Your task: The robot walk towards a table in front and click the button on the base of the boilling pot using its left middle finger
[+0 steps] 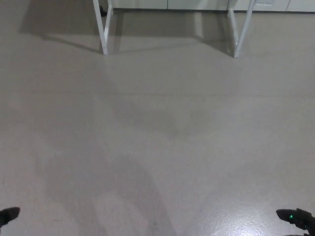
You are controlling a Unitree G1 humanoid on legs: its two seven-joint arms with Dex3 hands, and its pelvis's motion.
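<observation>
Table legs (104, 29) far across grey floor (157, 137)

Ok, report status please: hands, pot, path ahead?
Left hand and right hand barely in frame, state unclear. Pot and button not in view. Only white table legs ahead across grey floor.

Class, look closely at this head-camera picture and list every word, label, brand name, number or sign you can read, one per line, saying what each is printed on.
None: no readable text appears anywhere in this picture.
The floor is plain, without markings.
The white table legs at the top carry no label.
The right hand at the bottom edge shows a small green light, not a letter or number.
The left hand shows only a dark tip with nothing written on it.
</observation>
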